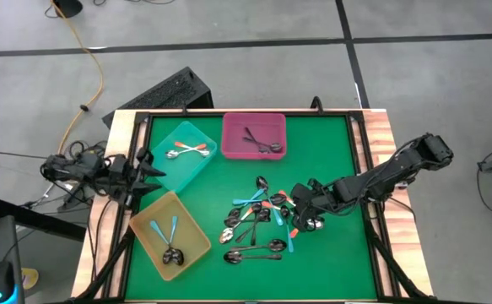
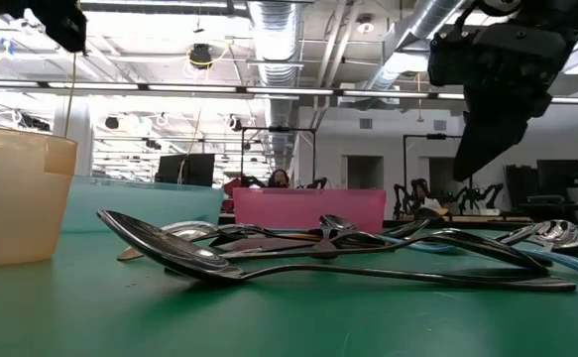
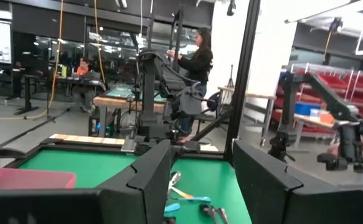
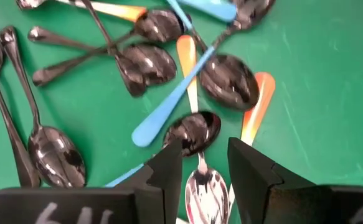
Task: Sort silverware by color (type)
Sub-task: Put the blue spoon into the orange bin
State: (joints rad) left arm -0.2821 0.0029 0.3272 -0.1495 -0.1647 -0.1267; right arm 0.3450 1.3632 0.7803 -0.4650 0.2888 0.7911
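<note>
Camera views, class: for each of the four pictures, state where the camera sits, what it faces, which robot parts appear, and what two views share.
High: overhead, facing down on the green table; both arms.
Low: table height, facing across dark metal spoons; right gripper above.
Left wrist: on the left arm at the table's edge, facing the room; its own part-open fingers.
Right wrist: just above the spoon pile; own fingers astride a silver spoon bowl.
Shared: rectangular pink plastic tray.

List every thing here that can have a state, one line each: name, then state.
Pile of spoons: unsorted, on the mat.
Teal tray: holds orange-handled spoons.
Pink tray: holds dark spoons.
Yellow tray: holds blue-handled spoons.
Right end effector: open, over the pile.
Left end effector: part open, empty, beside the teal tray.
</note>
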